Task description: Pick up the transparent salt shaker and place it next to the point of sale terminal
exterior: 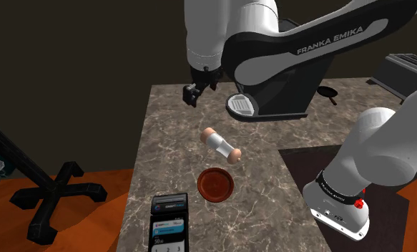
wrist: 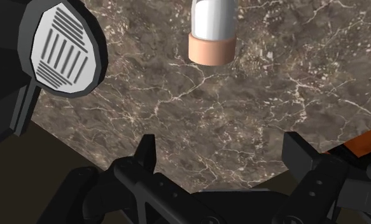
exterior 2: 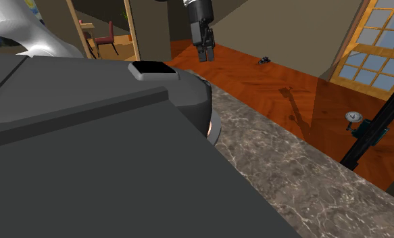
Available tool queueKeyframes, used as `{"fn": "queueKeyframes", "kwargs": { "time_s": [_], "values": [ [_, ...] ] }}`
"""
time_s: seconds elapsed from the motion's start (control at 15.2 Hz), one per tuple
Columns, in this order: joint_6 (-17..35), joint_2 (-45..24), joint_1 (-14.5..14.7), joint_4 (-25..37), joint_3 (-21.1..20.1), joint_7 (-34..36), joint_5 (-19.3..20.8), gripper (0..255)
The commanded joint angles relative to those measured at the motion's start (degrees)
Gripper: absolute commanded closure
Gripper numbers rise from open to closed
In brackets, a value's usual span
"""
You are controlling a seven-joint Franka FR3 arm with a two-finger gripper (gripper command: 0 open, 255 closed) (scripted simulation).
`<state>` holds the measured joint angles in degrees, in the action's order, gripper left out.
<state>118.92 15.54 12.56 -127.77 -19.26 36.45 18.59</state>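
My end effector (exterior: 192, 93) hung above the far part of the marble bench (exterior: 171, 136), toward the shoulder view's left. In the wrist view its two fingers stood well apart with nothing between them. The salt shaker (exterior: 221, 144) lay on its side near the middle of the bench, well clear of my fingers, showing a clear whitish body with a tan cap at each end. A reddish-brown dish (exterior: 215, 184) sat just nearer than it, and the point of sale terminal (exterior: 169, 225) was nearer again, at the bench's near edge. I judged the shaker light, stiff and smooth, likely to roll if nudged and perhaps breakable under a hard squeeze. The best hold seemed across the middle of its body, with my fingers square to its long axis and closing gently, so it would not slide out toward either cap.
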Motion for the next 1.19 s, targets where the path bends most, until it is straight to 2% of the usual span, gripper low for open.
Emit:
{"fn": "queueKeyframes", "kwargs": {
  "time_s": [0.0, 0.4, 0.46, 1.06, 1.12],
  "values": [
    [0.64, -0.02, -0.12, -0.53, 0.16, -0.04, 0.14, 0],
    [0.62, -0.02, -0.12, -0.53, 0.16, -0.04, 0.14, 0],
    [0.62, -0.02, -0.12, -0.53, 0.16, -0.04, 0.14, 255],
    [0.62, -0.02, -0.12, -0.53, 0.16, -0.04, 0.14, 255],
    [0.62, -0.02, -0.12, -0.53, 0.16, -0.04, 0.14, 0]
  ]
}}
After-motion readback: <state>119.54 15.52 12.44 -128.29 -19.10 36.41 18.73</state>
